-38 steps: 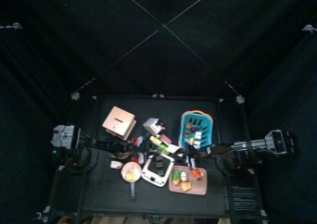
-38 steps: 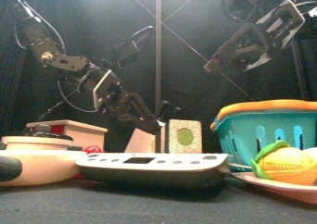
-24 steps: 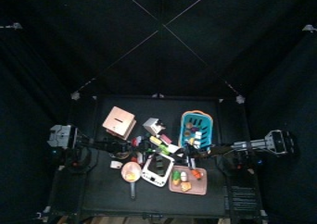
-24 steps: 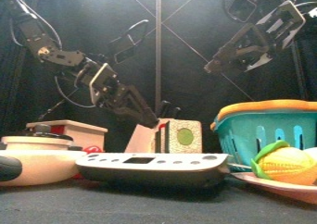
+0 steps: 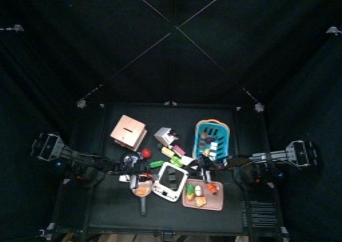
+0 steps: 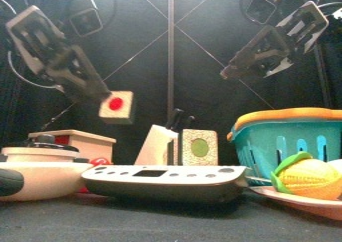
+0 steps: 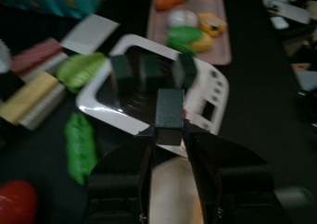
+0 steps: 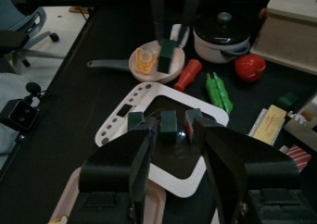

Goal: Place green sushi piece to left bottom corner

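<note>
Your left gripper hangs high above the left side of the desk, clenched on a small sushi piece whose white face with a red centre looks toward the front camera; it is clear of everything below it.

The green sushi piece is not the one in your grip; it stands upright on the white scale near the middle, just beside a white wedge-shaped piece and left of the teal basket.

The left bottom corner is a bare black patch inside the frame rail; the green sushi piece is well apart from it, with the cluster of things lying between.

At the front left a pale pot sits near the camera; a wooden box stands behind it.

At the front right a pink tray carries several bits of food; in the left wrist view a green pod lies on the desk beside the scale.

Your right gripper is raised above the white scale; you cannot tell from these views whether it is released or clenched.
</note>
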Robot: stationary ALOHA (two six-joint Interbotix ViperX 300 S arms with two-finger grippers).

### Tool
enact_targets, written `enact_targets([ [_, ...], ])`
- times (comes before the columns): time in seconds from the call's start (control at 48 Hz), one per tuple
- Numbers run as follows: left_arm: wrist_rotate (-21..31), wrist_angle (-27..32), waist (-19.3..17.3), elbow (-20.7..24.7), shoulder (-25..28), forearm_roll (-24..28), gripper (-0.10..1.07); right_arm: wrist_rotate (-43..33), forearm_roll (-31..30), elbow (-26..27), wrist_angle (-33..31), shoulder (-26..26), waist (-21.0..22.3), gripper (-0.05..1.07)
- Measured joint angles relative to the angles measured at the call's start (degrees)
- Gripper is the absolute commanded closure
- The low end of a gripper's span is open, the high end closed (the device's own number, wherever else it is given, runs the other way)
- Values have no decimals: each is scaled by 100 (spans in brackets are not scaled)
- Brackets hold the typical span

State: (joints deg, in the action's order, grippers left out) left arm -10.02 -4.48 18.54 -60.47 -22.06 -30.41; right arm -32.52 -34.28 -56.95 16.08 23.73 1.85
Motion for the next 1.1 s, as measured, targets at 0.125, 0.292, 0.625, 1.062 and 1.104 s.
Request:
enact_targets([
  [0.125, 149, 1187, 141, -105, -492, -914, 35, 0, 35, -9, 0, 0, 9, 26],
  [0.292, 176, 2118, 176, -378, -809, -2145, 35, 0, 62, 0, 0, -18, 26, 26],
  [0.625, 167, 1854, 185, -976, -809, -2698, 34, -9, 70, 0, 0, -149, 79, 26],
  [1.062, 176, 1582, 185, -1081, -343, -2602, 21, -9, 70, 9, 0, -246, 88, 26],
  [1.104, 185, 1582, 185, -1072, -308, -2602, 17, -9, 70, 9, 0, -246, 88, 26],
])
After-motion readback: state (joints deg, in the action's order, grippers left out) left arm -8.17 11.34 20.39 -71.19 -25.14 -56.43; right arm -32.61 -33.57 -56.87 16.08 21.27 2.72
